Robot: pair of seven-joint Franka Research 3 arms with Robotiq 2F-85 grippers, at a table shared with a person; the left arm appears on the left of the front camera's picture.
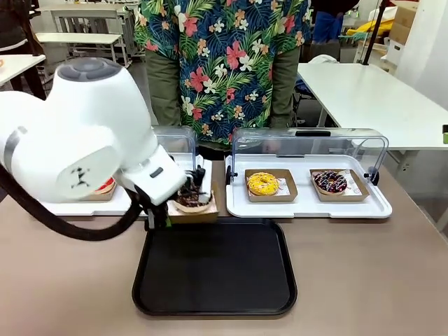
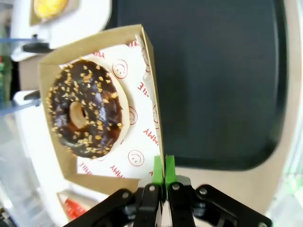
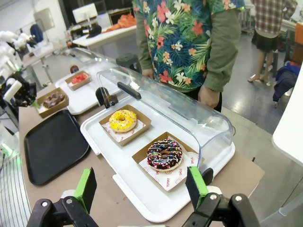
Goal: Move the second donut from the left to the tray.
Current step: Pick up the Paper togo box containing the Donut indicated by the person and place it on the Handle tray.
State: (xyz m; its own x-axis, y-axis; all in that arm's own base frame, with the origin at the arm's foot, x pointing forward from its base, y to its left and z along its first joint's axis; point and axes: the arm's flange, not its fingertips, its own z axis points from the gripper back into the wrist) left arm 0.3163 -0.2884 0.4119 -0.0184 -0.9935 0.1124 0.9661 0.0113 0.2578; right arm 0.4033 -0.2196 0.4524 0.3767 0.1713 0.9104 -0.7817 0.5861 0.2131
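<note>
Looking across the table, we see the left gripper (image 1: 162,213) at the near edge of a brown cardboard holder (image 1: 196,208) carrying the second donut from the left (image 1: 192,196), just past the far rim of the tray (image 1: 210,308). The left wrist camera gives what that angle hides: the green pads (image 2: 158,170) pinched tight on the holder's thin wall (image 2: 154,94), the chocolate donut (image 2: 85,108) with pale sprinkles seated inside on printed paper, and the tray (image 2: 218,80) beside it. From the right wrist we see the right gripper (image 3: 142,187) spread wide and empty, above a white display tray (image 3: 109,158) holding a yellow donut (image 3: 122,120) and a colourfully topped dark one (image 3: 164,154), with a person's hand (image 3: 208,96) behind its clear lid.
</note>
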